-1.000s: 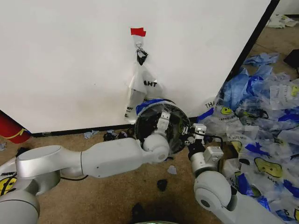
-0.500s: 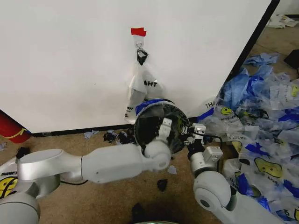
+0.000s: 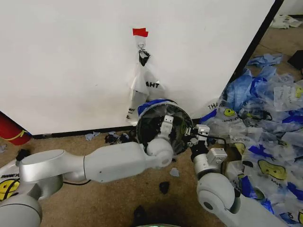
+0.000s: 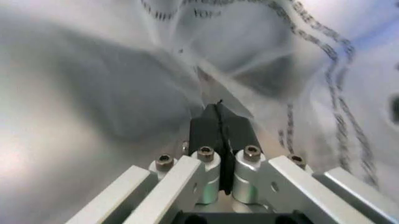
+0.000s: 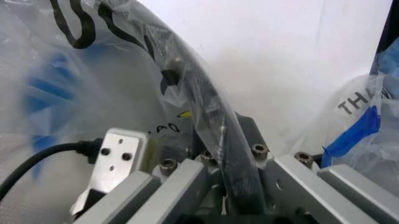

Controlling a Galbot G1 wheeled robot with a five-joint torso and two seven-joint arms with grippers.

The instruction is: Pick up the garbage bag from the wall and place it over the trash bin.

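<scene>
Clear thin plastic is lying stretched over the mouth of the trash bin [image 3: 163,126], which is standing upright on the floor against the foot of the wall [image 3: 71,61]; this is the garbage bag [image 3: 152,105], its blue handle strip riding along the upper rim. The left claw [image 4: 218,122] is reaching inside the lined bin with its black fingers pressed tight together, and the film is bunching at the tips, so it seems to be pinching a fold of the bag. The right claw [image 3: 193,137] is sitting at the bin's right edge, and the right wrist view shows the black rim with film draped over it running across its fingers, so it is pinching the bag's thin film at the rim. A narrower bag [image 3: 143,85] is hanging from a hook under red tape [image 3: 139,32], untouched. The lining looks nearly done. To finish well, the right claw should be keeping the film steady at the rim while the left is pushing slack inward gently, without tearing the film or dragging it off the rim.
</scene>
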